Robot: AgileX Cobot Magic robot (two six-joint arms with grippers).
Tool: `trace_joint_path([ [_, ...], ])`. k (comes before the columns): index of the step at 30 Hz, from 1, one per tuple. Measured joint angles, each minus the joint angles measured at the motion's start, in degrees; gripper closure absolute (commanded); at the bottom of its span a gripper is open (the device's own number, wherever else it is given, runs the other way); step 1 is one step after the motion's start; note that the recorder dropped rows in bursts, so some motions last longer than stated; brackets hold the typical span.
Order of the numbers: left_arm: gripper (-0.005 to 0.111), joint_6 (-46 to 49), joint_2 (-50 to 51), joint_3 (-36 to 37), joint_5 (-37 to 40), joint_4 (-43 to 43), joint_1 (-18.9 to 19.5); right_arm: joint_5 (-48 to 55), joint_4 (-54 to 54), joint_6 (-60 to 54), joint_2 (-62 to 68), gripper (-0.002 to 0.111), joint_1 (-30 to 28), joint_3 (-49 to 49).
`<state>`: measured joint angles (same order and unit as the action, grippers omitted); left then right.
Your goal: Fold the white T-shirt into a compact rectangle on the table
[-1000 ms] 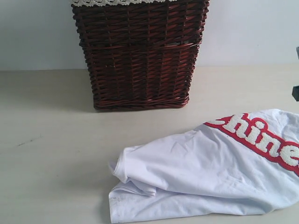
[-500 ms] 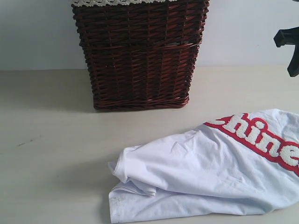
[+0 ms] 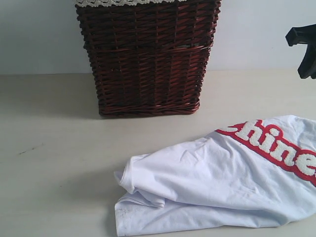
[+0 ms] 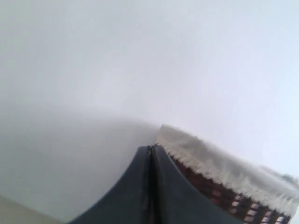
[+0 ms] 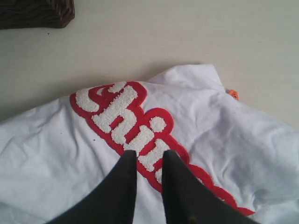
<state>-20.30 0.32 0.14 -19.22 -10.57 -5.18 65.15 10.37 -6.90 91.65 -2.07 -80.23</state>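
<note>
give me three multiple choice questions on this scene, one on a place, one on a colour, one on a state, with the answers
1. Where does the white T-shirt lie?
A) inside the basket
B) on the table, nearer the camera than the basket
C) draped over the basket's rim

2. What colour is the band around the shirt's letters?
A) blue
B) red
C) green

3. How is the left gripper?
A) shut and empty
B) wide open
C) clamped on the shirt

Answers:
1 B, the shirt lies crumpled on the tabletop, apart from the basket.
2 B, red edges the white letters.
3 A, its fingers meet with nothing between them.
</note>
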Motion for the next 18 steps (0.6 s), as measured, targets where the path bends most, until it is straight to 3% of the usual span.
trace_joint_path([
  [2, 0.107, -6.8, 0.0, -1.2, 1.2, 4.1, 0.0, -0.1, 0.0, 0.0, 0.0, 0.088, 0.0, 0.0],
  [3, 0.107, -12.4, 0.0, -2.8, 3.6, 10.6, -0.3, -0.1, 0.0, 0.0, 0.0, 0.088, 0.0, 0.0],
  [5, 0.107, -28.1, 2.1, -6.7, 5.4, 32.8, -2.0, -0.1, 0.0, -0.1, 0.0, 0.088, 0.0, 0.0],
  [8, 0.105, -61.3, 11.4, -14.6, 2.5, 67.6, -4.9, -0.1, 0.2, -0.2, 0.0, 0.088, 0.0, 0.0],
  [10, 0.094, -78.2, 20.3, -20.2, -3.1, 86.6, -6.2, 0.0, 0.2, -0.3, 0.0, 0.088, 0.0, 0.0],
  [13, 0.061, -89.7, 33.8, -25.6, -10.2, 101.3, -6.5, 1.0, 0.2, -0.7, 0.0, 0.088, 0.0, 0.0],
  [15, 0.043, -92.2, 42.3, -26.4, -11.3, 105.0, -6.5, 1.1, 0.2, -1.1, 0.0, 0.088, 0.0, 0.0],
  [18, 0.041, -90.8, 54.9, -26.5, -13.2, 106.5, -6.5, 1.1, 0.2, -1.1, 0.0, 0.088, 0.0, 0.0],
])
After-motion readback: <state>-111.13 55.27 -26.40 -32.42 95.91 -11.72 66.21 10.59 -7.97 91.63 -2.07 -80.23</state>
